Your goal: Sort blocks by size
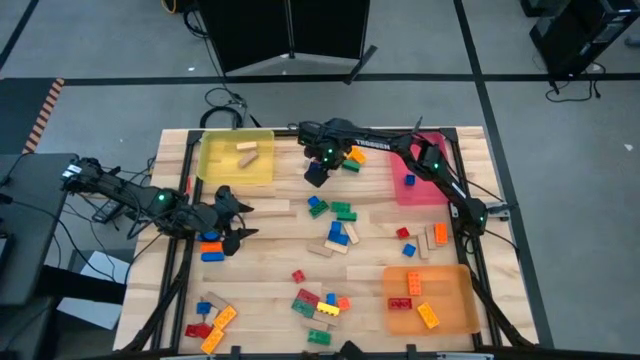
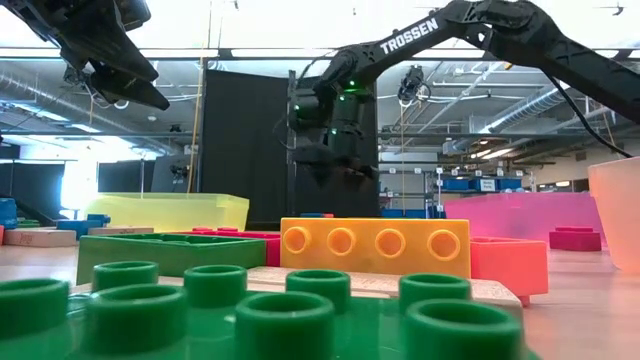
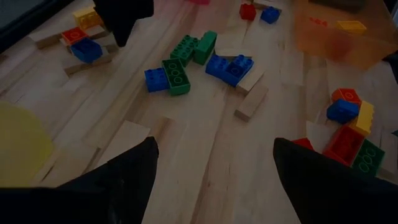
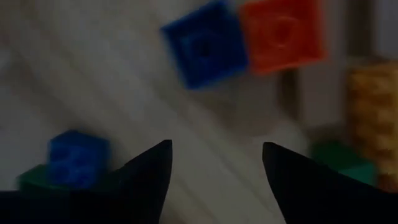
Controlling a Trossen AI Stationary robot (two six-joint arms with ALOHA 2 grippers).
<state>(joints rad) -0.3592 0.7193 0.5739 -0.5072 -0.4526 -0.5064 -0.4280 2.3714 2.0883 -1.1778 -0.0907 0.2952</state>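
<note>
The blocks [image 1: 330, 238] are small studded plastic bricks in red, blue, green, orange and yellow, mixed with plain tan wooden pieces. They lie scattered over the wooden table [image 1: 270, 285], with clusters at the middle, the near left corner and the near centre. Two tan pieces sit in the yellow tray [image 1: 237, 157], two orange bricks in the orange tray [image 1: 430, 298], and one red brick in the pink tray [image 1: 421, 175]. The left gripper [image 1: 232, 222] hovers over the table's left side, jaws wide apart and empty. The right gripper [image 1: 318, 172] hangs near the far edge beside the yellow tray, jaws apart, nothing between them.
</note>
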